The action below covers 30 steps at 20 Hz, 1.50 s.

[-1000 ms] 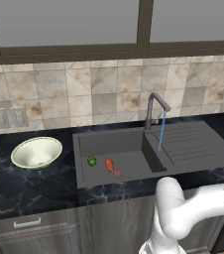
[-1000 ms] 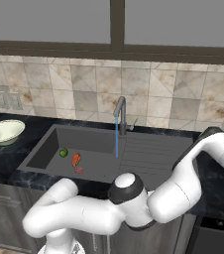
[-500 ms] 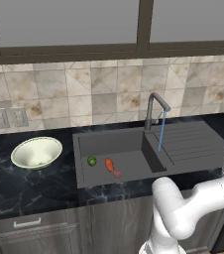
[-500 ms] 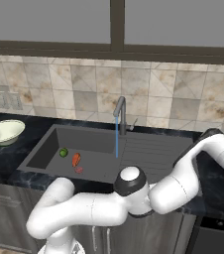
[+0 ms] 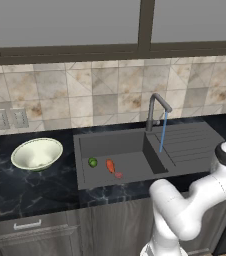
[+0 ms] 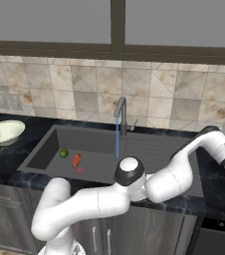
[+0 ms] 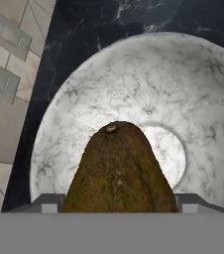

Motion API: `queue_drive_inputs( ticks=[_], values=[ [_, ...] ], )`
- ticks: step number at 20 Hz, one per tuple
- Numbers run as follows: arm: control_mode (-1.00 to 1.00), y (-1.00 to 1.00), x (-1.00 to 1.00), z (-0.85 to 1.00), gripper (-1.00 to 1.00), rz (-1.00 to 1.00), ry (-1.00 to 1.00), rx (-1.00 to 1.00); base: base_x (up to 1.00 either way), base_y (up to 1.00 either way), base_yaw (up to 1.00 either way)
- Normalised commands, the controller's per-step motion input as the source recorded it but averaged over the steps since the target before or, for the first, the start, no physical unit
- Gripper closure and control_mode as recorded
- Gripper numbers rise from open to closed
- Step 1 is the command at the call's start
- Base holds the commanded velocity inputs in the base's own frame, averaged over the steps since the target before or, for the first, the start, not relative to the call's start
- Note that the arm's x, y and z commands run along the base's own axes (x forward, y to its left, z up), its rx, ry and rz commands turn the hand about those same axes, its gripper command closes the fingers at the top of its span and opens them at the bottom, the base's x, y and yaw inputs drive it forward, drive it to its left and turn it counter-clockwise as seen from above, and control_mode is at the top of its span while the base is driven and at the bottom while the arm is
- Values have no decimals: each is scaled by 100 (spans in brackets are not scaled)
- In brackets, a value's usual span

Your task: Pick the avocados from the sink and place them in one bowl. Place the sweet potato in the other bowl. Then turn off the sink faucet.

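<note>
None of the three steps looks finished, though the first is under way.

At the left end of the counter the pale green bowl (image 5: 37, 153) holds nothing, so the sweet potato's place is waiting. In the sink (image 5: 135, 145), near the left wall of the basin, lies a small round green fruit (image 5: 92, 162). Just to its right, and apart from it, is the sweet potato (image 5: 110, 165), with its long axis running roughly from the back wall toward the front edge. The sweet potato remains to be lifted out. Further right, at the back edge of the basin, the faucet (image 5: 155, 107) has its spout turned toward the drainboard and its water stream (image 5: 162, 132) is running. The shut-off is therefore also left.

In the hand view, the gripper (image 7: 118, 203) is closed on the dark avocado (image 7: 118, 163), with a finger tip against each flank. The fruit hangs over a white marbled bowl (image 7: 84, 89) that stands on the dark counter beside the tiled wall. Its long axis lies along the line of the gripper, and the stem end points away from the hand toward the bowl's floor. It looks ready to be released there.
</note>
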Motion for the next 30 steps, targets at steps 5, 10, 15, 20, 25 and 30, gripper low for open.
queue_drive_inputs(
  ticks=[5, 10, 15, 20, 25, 30],
  values=[
    [-100, -58, 0, -7, -100, -4, 0, 3, 0, 0, 0],
    [-100, -17, 0, 25, -100, 0, -11, 2, 0, 0, 0],
    [-100, 33, 0, 56, -100, 30, -10, 1, 0, 0, 0],
    [-100, 100, 0, 11, -100, 67, 0, -12, 0, 0, 0],
    [-100, 99, 0, 44, -100, 56, 0, -15, 0, 0, 0],
    [-100, 100, -6, 76, -100, 44, 1, -22, 0, 0, 0]
  ],
)
